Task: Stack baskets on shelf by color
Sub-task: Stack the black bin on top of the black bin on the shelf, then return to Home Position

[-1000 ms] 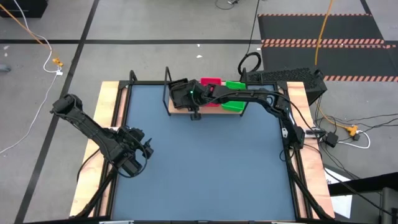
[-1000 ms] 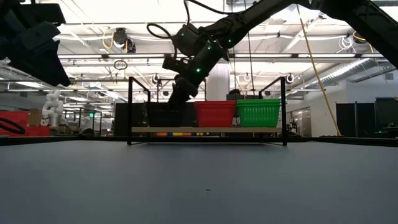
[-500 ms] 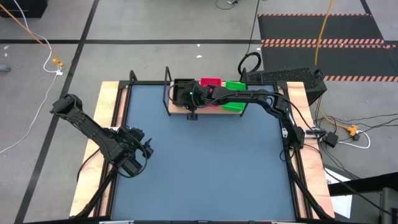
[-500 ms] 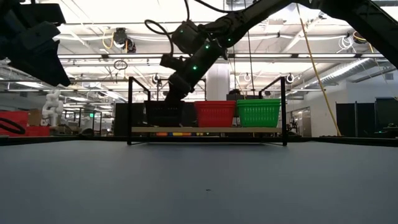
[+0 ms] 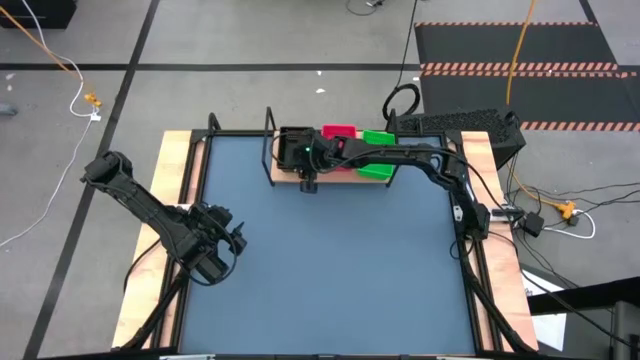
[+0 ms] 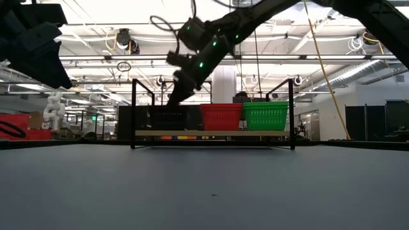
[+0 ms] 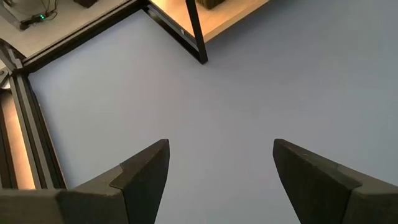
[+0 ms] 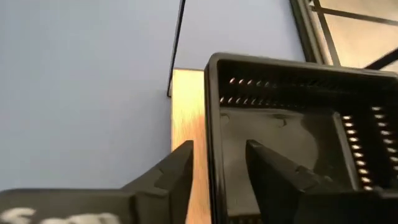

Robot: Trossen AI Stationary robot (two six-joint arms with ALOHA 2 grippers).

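The left end effector (image 5: 228, 243) is held above the near left part of the blue-grey worktop (image 5: 330, 270), well apart from the shelf, and its fingers (image 7: 146, 174) are seen spread wide with nothing between them.

At the far edge of the worktop the shelf (image 6: 214, 133) is found, a light-wood board in a black frame. Three baskets are set on it in a row: a black basket (image 6: 169, 117) at the left end, a red basket (image 6: 221, 117) in the middle and a green basket (image 6: 266, 115) at the right end, each just beside the next.

The right end effector (image 6: 176, 94) is reached across to the black basket and is poised just above its rim. In the right wrist view its fingers (image 8: 176, 171) are parted, straddling the basket's near wall (image 8: 212, 143), one inside and one outside, and no clamping on the wall can be made out.
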